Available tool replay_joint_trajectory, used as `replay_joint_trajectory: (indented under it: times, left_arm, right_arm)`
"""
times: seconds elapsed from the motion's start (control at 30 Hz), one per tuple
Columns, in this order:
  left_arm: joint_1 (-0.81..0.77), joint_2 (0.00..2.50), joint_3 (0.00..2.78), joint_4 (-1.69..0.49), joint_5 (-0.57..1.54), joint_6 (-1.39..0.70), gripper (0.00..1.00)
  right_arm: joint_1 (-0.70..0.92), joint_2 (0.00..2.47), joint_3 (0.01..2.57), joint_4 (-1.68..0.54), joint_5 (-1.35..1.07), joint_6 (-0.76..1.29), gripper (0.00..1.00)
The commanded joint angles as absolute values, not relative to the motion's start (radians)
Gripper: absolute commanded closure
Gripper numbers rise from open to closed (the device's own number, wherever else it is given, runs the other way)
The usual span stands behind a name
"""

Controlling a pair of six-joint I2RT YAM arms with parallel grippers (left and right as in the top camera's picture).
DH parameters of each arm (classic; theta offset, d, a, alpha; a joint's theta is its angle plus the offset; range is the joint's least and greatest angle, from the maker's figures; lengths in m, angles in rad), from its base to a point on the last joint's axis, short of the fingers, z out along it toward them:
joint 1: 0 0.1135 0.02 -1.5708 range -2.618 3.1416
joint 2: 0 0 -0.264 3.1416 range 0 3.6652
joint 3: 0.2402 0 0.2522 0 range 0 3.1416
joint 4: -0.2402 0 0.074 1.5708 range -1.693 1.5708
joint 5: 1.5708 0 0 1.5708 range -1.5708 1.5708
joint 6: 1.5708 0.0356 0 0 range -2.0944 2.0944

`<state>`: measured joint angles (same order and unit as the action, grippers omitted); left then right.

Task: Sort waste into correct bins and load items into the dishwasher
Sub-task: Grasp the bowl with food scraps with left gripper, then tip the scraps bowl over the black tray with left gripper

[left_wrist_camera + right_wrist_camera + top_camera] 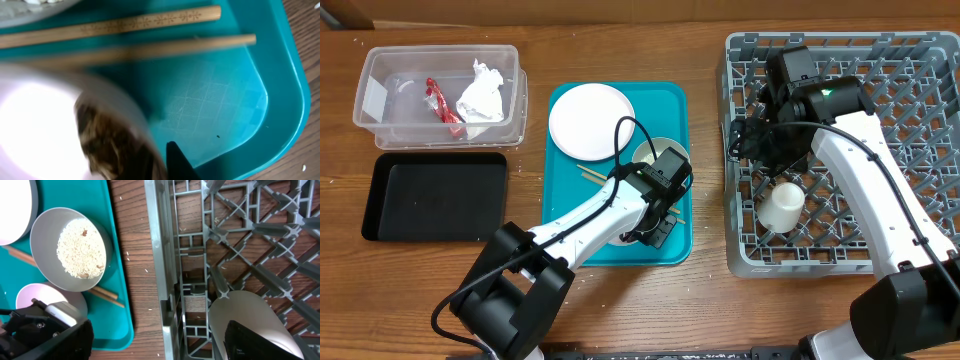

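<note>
Up close, the pink bowl (35,115) was a pale blur spilling off the left and bottom edges, and the brown scrap (107,145) in it was smeared. The chopsticks (125,22) ran out left. From above, the left arm (590,215) covered that bowl, and I couldn't make out the left claw's (658,230) grip. The cup (245,315) was cut off below.

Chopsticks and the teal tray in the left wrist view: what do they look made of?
Chopsticks: wood or bamboo, it seems; matte tan with lengthwise grain and a faint stamped pattern on one. Teal tray: probably moulded plastic; uniform colour, slight sheen, fine grid texture on the floor, rounded raised rim.
</note>
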<state>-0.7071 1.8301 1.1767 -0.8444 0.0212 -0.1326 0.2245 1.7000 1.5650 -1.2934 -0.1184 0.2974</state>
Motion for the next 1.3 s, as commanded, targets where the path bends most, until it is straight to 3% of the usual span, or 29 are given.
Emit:
replay_joint_trajectory:
  times: [0.0, 0.33, 0.57, 0.97, 1.27]
  left_arm:
    - [-0.705, 1.836, 1.193, -0.872, 0.025, -0.159, 0.96]
    - [-0.596, 1.819, 1.475, -1.271, 0.026, -0.200, 0.96]
    - [-0.321, 1.679, 1.564, -1.379, 0.075, -0.161, 0.96]
    - [0.485, 1.695, 1.461, -1.382, 0.895, 0.408, 0.96]
    - [0.772, 1.949, 1.440, -1.387, 1.453, 0.523, 0.96]
  right_arm:
    - [0.222, 1.702, 1.570, -1.290, -0.105, 0.287, 0.14]
    - [0.222, 1.702, 1.570, -1.291, -0.106, 0.287, 0.14]
    - [0.222, 1.702, 1.570, -1.295, -0.106, 0.287, 0.14]
    - [0.222, 1.702, 1.570, -1.292, -0.106, 0.287, 0.14]
    - [0.222, 1.702, 1.570, -1.293, -0.106, 0.287, 0.14]
